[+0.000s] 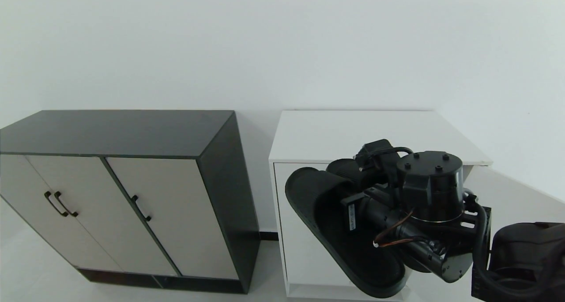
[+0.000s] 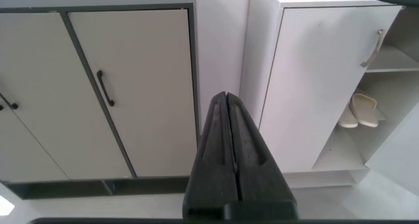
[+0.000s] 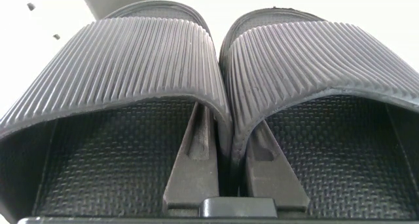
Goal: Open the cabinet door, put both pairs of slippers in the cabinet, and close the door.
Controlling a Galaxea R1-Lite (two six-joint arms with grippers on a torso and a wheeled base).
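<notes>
My right gripper (image 3: 226, 139) is shut on a pair of black slippers (image 1: 335, 231), one finger inside each, pinching their inner walls together. The ribbed straps (image 3: 150, 60) arch over the fingers. The pair hangs in front of the white cabinet (image 1: 362, 134), soles facing left. In the left wrist view the cabinet's door (image 2: 321, 86) stands shut with its handle (image 2: 373, 47) at the edge. A pair of white slippers (image 2: 359, 111) lies on an open shelf beside it. My left gripper (image 2: 226, 103) is shut on nothing, low in front of the gap between the two cabinets.
A black-topped cabinet (image 1: 114, 130) with beige doors and black handles (image 1: 141, 208) stands to the left of the white one, doors shut. A narrow gap (image 1: 262, 196) separates them. The pale wall lies behind and the light floor (image 1: 35, 271) in front.
</notes>
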